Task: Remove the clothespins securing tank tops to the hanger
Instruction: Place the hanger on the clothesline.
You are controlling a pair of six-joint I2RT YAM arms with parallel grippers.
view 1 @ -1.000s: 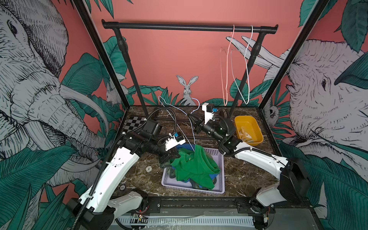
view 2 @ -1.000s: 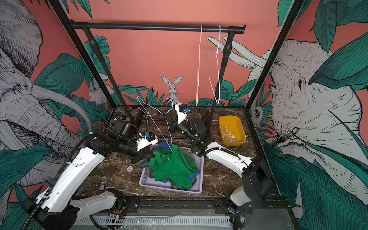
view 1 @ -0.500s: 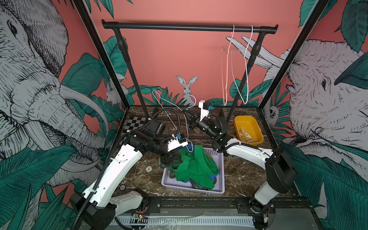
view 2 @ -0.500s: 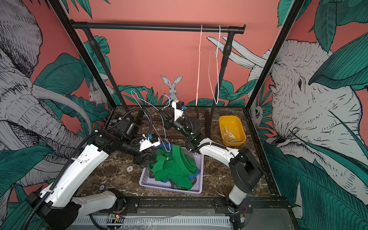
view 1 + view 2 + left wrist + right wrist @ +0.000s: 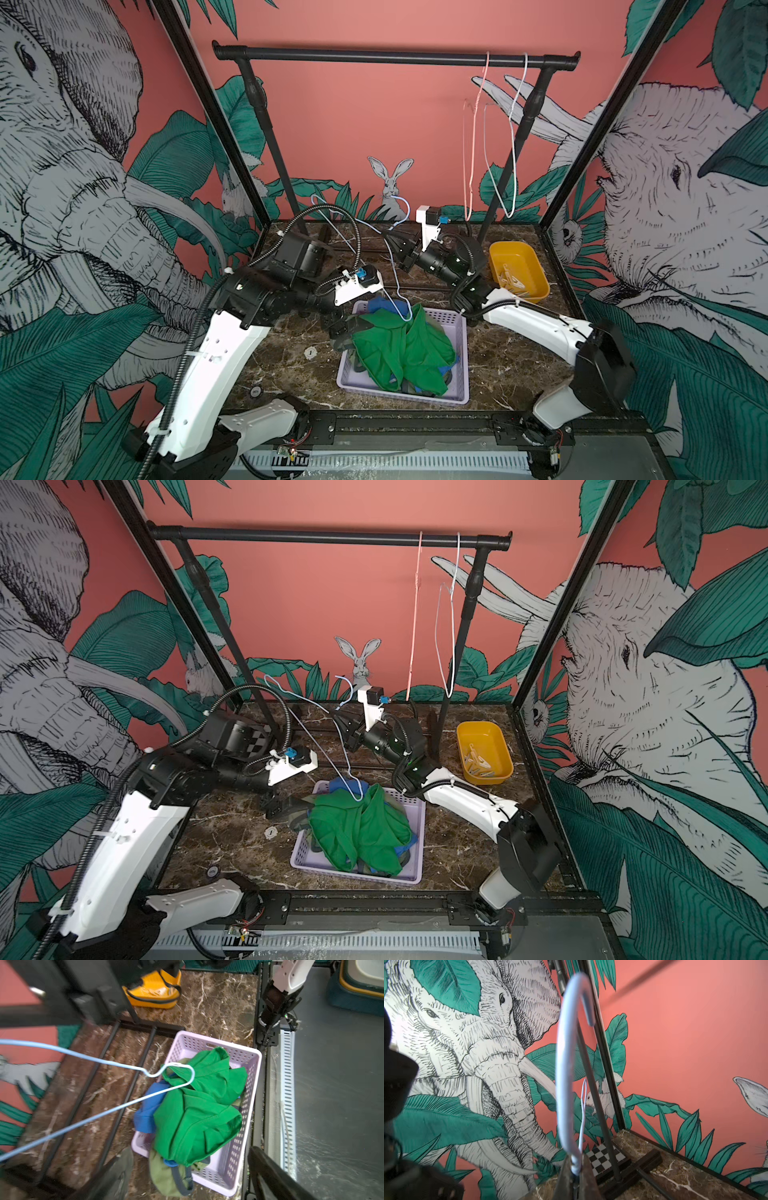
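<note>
A dark marble bench (image 5: 291,365) stands inside a cage with jungle-mural walls, with two white robot arms reaching over it. The three tank tops lie heaped in a lavender basket (image 5: 252,1068) at the middle of the bench: the green top (image 5: 199,1118) is uppermost, the blue top (image 5: 147,1113) is beside it, and the olive top (image 5: 164,1176) spills over one end.

The clothespins (image 5: 478,762) in view are a small pale pile in a yellow tray (image 5: 530,297), well apart from the basket.

The right gripper (image 5: 575,1167) is clamped on the neck of a blue hanger (image 5: 564,1084), held at a slant so one shoulder dips onto the green top. The left gripper (image 5: 189,1153) hovers low over the basket's olive end. Its fingers (image 5: 268,1174) are spread wide and pinch nothing.

The pins look light, stiff and spring-loaded, so the place to take one is probably its tail end, squeezed until the jaws part. They are small and smooth and may skid away. The tops are limp and would drag along with any pin that is simply pulled. The thin wire hanger will likely flex and swing unless it is steadied.

I cannot tell whether any pin remains on the hanger. A pale patch sits at the dipped shoulder, but it is too small to read. Whether a strap is hooked there is also unclear. The blur hides one left finger's edge, and the heap hides most of the blue and olive tops.
</note>
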